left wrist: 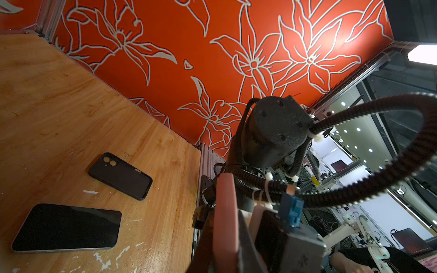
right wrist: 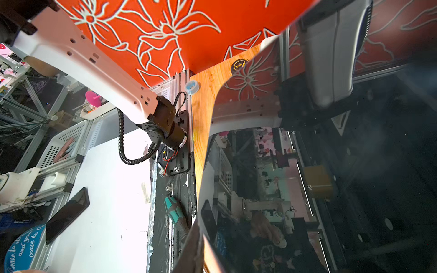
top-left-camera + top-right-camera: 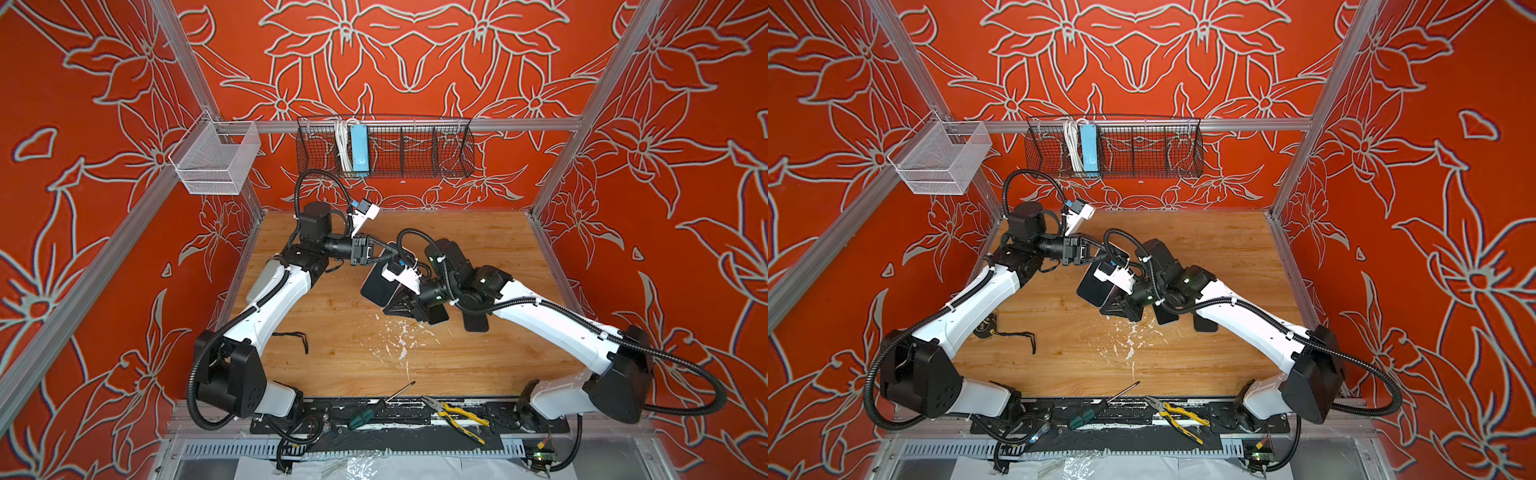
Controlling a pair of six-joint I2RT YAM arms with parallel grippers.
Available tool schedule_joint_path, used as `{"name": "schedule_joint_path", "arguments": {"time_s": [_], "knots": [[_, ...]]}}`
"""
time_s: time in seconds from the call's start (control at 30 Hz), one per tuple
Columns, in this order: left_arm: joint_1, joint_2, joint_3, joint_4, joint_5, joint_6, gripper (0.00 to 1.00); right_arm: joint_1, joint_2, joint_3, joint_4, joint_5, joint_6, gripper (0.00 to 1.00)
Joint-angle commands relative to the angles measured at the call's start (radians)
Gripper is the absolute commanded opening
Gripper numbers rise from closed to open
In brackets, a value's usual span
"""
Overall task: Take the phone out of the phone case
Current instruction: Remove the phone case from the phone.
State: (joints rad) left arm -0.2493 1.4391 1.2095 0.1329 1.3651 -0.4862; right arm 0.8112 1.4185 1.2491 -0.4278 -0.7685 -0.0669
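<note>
The phone (image 3: 376,286) (image 3: 1094,286) is a black slab held tilted above the middle of the wooden table in both top views. My right gripper (image 3: 395,308) (image 3: 1109,309) is shut on its near edge, and its glossy screen (image 2: 307,165) fills much of the right wrist view. My left gripper (image 3: 394,249) (image 3: 1106,250) reaches in from the far left. It is shut on the pink edge of the phone case (image 1: 225,201) at the phone's far end. I cannot tell whether the phone still sits in the case.
A second dark phone (image 1: 66,228) (image 3: 436,313) and an empty black case (image 1: 120,176) (image 3: 476,322) lie on the table under the right arm. A tape measure (image 3: 986,328) lies left. A screwdriver (image 3: 365,411) and pliers (image 3: 457,415) lie along the front edge. Wire baskets (image 3: 386,149) hang on the back wall.
</note>
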Motion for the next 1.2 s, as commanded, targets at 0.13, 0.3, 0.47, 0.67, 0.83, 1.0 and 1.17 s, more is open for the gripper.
{"name": "schedule_joint_path", "arguments": {"time_s": [0.13,0.3,0.47,0.67,0.83,1.0,1.17], "knots": [[-0.032,0.016,-0.005,0.078,-0.11,0.006,0.0,0.034,-0.07,-0.005,0.182,0.013,-0.024,0.14],[-0.042,0.01,-0.006,0.08,-0.122,-0.005,0.0,0.034,-0.082,-0.032,0.214,0.033,-0.016,0.14],[-0.041,0.003,0.001,0.082,-0.12,-0.005,0.0,0.024,-0.084,-0.05,0.238,-0.022,0.01,0.23],[-0.041,-0.008,-0.005,0.076,-0.121,0.006,0.0,-0.04,-0.116,-0.111,0.378,-0.141,0.13,0.32],[-0.041,-0.019,-0.014,0.077,-0.128,0.007,0.0,-0.061,-0.118,-0.116,0.401,-0.183,0.165,0.33],[-0.041,-0.03,-0.018,0.077,-0.136,0.001,0.0,-0.063,-0.112,-0.117,0.425,-0.188,0.18,0.28],[-0.041,-0.048,-0.028,0.076,-0.157,0.002,0.0,-0.064,-0.102,-0.11,0.435,-0.202,0.191,0.26]]}}
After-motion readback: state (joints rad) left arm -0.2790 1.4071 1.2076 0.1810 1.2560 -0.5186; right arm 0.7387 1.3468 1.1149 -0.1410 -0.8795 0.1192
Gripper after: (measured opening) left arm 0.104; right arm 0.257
